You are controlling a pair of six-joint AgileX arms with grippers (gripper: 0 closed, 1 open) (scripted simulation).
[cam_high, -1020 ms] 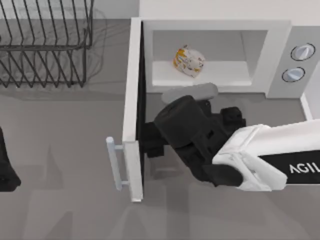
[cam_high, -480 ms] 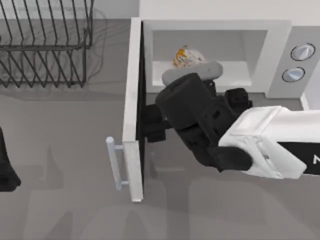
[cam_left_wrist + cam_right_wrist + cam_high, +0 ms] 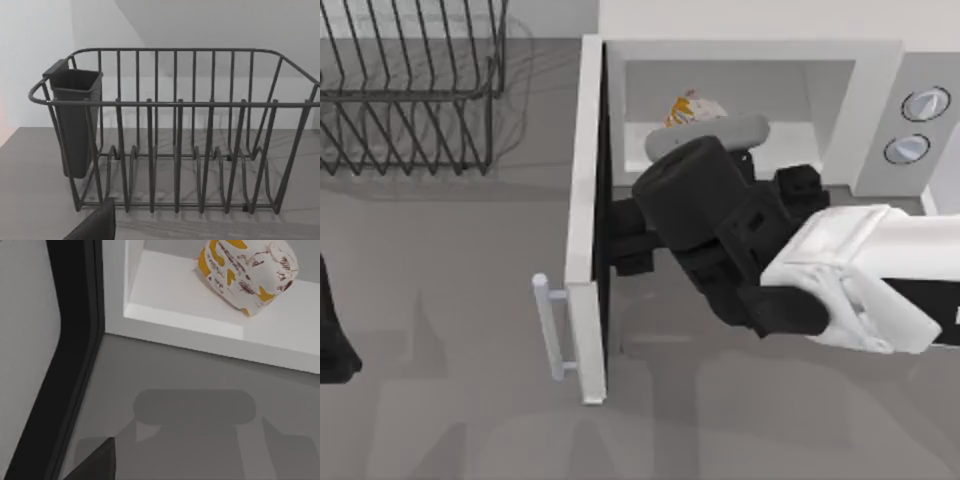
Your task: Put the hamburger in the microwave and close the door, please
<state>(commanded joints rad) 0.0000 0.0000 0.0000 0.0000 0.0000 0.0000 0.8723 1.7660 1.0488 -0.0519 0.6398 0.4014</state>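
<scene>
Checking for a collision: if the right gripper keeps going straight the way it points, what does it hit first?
Probably the table in front of the microwave; the right gripper points down at it.

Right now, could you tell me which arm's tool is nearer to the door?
Right. The right tool sits against the inner face of the open door, in front of the microwave. The left tool is parked at the table's far left edge.

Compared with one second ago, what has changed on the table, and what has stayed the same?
The right arm moved toward the microwave opening, so its wrist now covers part of the hamburger from above; the right gripper stays beside the dark inner face of the door. The hamburger stayed on the cavity floor, the door stayed open, the wire rack did not move, and the left arm stayed parked at the left edge.
</scene>
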